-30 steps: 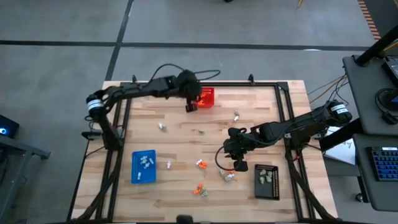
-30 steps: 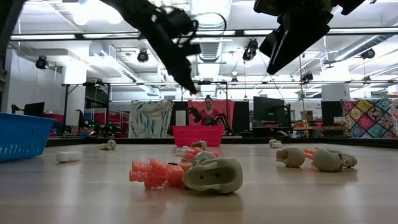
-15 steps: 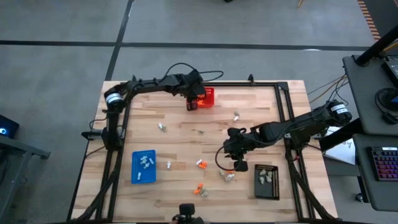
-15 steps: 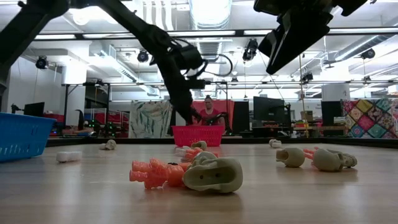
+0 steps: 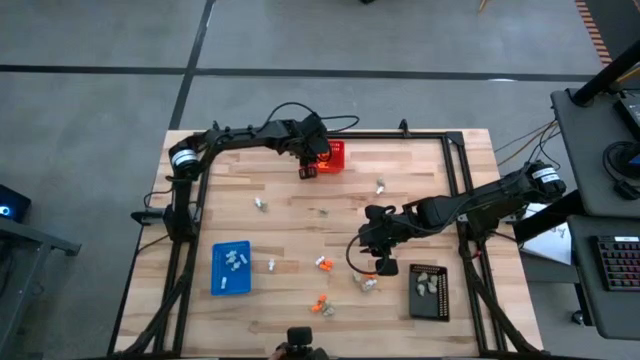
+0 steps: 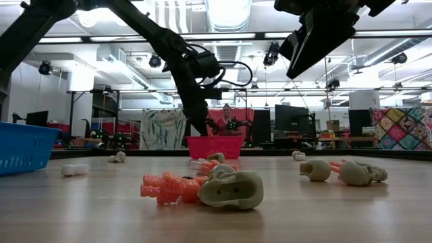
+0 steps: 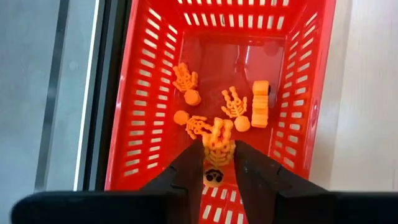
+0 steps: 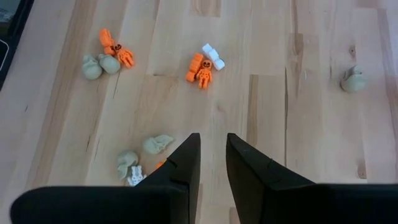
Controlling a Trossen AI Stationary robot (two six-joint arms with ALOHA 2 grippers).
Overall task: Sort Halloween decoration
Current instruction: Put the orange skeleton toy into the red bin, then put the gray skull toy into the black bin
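We see the left gripper (image 7: pixel 219 171) over the red basket (image 5: pixel 333 156) at the table's far edge, fingers slightly parted with an orange skeleton (image 7: pixel 217 149) between them; can't tell whether it's gripped or loose. Right gripper (image 8: pixel 212 163) hovers mid-table, fingers narrowly apart, holding nothing. Remaining trinkets (image 8: pixel 203 65) lie scattered on the wooden table (image 5: pixel 420 190), some in the blue tray (image 5: pixel 220 275) and black tray (image 5: pixel 440 300).

overhead, table-level, two close wrist views
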